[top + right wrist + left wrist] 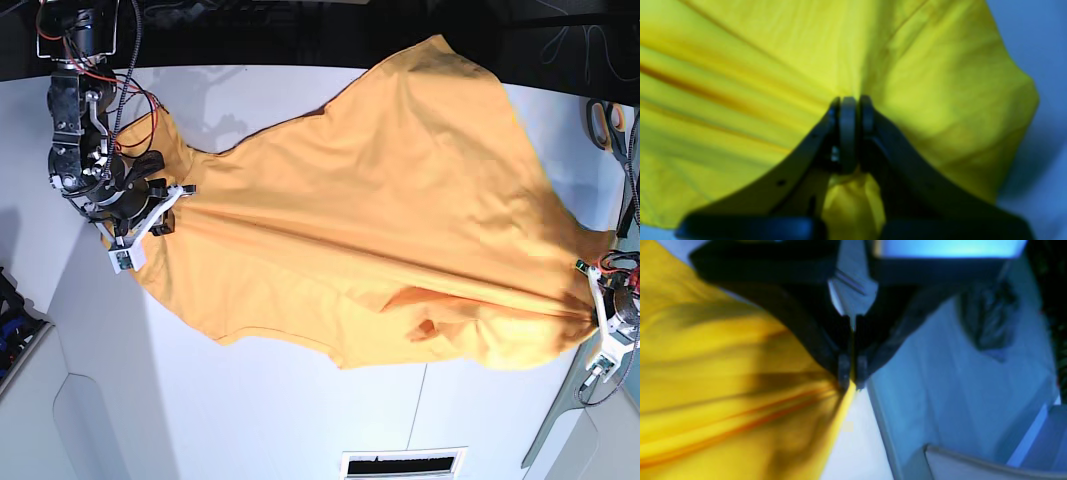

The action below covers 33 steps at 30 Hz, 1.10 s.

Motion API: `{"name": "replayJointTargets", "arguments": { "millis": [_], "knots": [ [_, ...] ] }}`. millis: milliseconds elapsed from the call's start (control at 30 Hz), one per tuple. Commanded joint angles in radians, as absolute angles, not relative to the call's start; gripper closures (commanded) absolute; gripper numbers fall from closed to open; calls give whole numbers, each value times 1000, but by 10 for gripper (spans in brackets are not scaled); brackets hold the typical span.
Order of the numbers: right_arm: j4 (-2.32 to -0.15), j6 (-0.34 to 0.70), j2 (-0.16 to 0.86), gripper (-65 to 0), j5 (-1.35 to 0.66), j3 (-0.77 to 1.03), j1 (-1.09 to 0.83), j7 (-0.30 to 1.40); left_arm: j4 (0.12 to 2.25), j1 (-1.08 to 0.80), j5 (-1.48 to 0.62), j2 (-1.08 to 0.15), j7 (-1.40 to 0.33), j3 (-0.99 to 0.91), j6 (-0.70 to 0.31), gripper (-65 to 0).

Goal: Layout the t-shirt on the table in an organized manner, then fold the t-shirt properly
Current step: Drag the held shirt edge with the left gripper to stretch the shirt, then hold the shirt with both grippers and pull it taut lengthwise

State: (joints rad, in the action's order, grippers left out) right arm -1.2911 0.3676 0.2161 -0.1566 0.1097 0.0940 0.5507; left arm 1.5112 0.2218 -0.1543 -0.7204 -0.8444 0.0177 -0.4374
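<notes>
The orange-yellow t-shirt is stretched taut between my two grippers across the white table. No lettering shows. My left gripper at the right edge of the base view is shut on a bunched edge of the t-shirt; in the left wrist view the gripper pinches the cloth at its tips. My right gripper at the left is shut on the t-shirt; in the right wrist view the gripper has cloth bunched between its fingers. Folds run from one grip to the other.
My left arm's cables loop at the table's far right edge. A white vent panel sits at the near edge. A thin dark seam runs across the table. Cables and dark clutter line the back.
</notes>
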Motion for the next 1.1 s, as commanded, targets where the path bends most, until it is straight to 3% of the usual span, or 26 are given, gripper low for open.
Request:
{"name": "replayJointTargets", "arguments": {
  "millis": [0, 33, 167, 200, 433, 533, 600, 767, 900, 1067],
  "knots": [
    [-1305, 344, 238, 0, -131, 118, 107, 550, 1521, 247, -123, -750, -834, 0, -405, 0],
    [-1305, 344, 238, 0, -131, 118, 108, 550, 1521, 247, -143, -748, -835, 0, -405, 0],
    [-1313, 344, 238, 0, -168, 118, 110, 550, 1521, 246, -185, -745, -855, 0, -404, -236],
    [-1319, 344, 238, 0, -177, 118, 110, 550, 1521, 246, -192, -745, -865, 0, -404, -271],
    [-1435, 344, 238, -13, -211, 118, 110, 554, 1521, 246, -320, -745, -956, 0, -405, -279],
    [-1498, 343, 237, -216, -248, 118, 122, 569, 1521, 234, -450, -746, -973, 0, -417, -279],
    [-1503, 336, 237, -270, -255, 118, 149, 568, 1521, 212, -541, -743, -968, 0, -444, -279],
    [-1443, 292, 231, -270, -253, 118, 258, 538, 1521, 114, -607, -696, -961, 0, -495, -279],
    [-1239, 286, 224, -270, -250, 115, 386, 454, 1521, 28, -610, -635, -907, 0, -513, -279],
    [-916, 373, 187, -265, -241, 112, 522, 386, 1512, -66, -600, -591, -878, 0, -512, -277]
  ]
}}
